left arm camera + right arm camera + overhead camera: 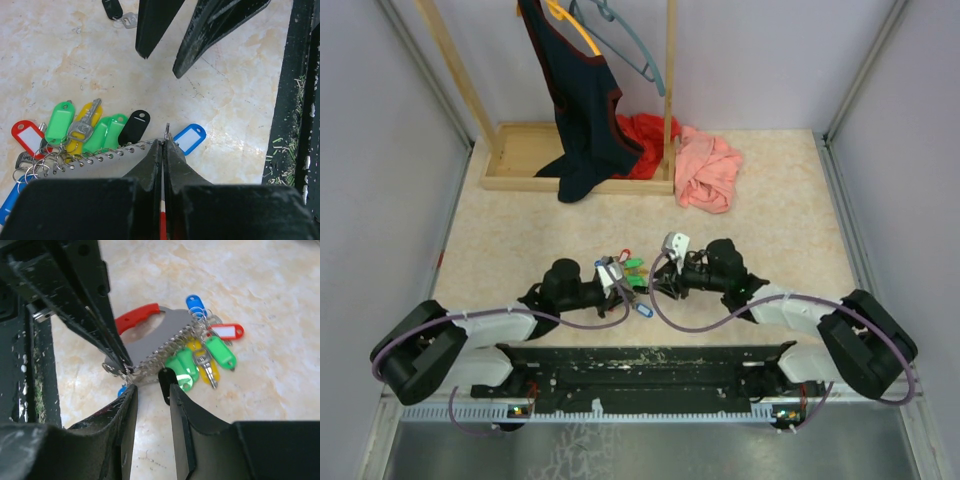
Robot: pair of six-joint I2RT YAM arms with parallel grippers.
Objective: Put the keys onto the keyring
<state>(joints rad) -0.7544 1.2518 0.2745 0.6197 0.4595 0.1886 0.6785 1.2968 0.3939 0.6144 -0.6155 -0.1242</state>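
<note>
We see a beige marbled tabletop (520, 245) carrying a wooden rack base (525, 152) with a crumpled pink cloth (708, 170) beside it. Nearer us lie keys (75, 129) with coloured tags, and one black-tagged key (113, 8) apart.

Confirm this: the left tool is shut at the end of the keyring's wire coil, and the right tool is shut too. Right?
No: the right tool is open, jaws apart, as the right wrist view shows. The left tool is shut at the end of the keyring's wire coil.
</note>
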